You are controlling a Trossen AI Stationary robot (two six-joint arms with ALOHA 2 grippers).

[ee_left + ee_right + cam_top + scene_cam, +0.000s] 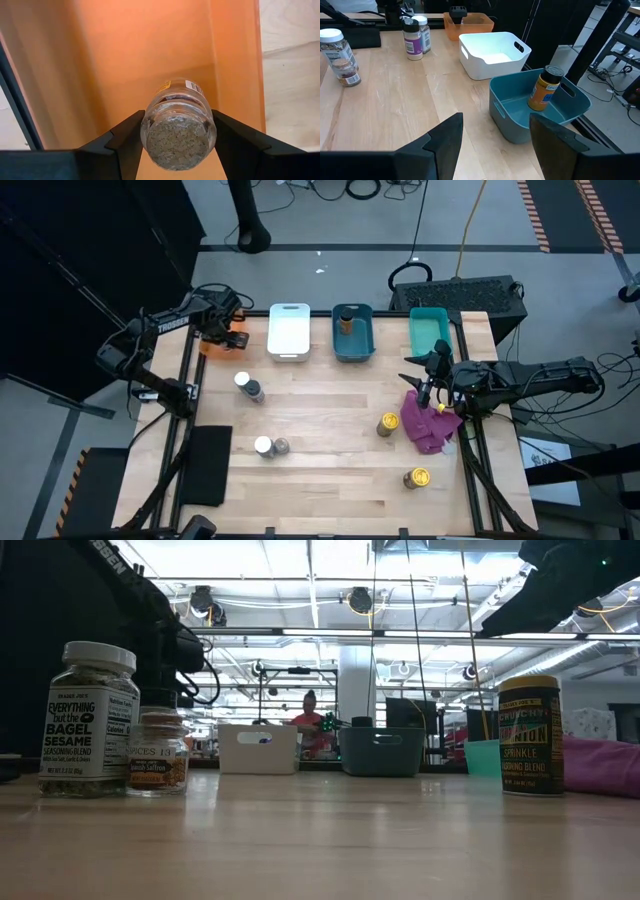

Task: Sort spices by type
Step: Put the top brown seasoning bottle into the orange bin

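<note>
Left gripper: I see it clamped on a jar over the orange bin.
Right gripper: fingers spread, empty, near the cloth.
Blue bin: one jar inside.

Six spice jars stand about the table, another apparently in the blue bin.

Bright overhead ceiling strips glare in the low view; bench evenly lit, soft shadows, background blurry.
</note>
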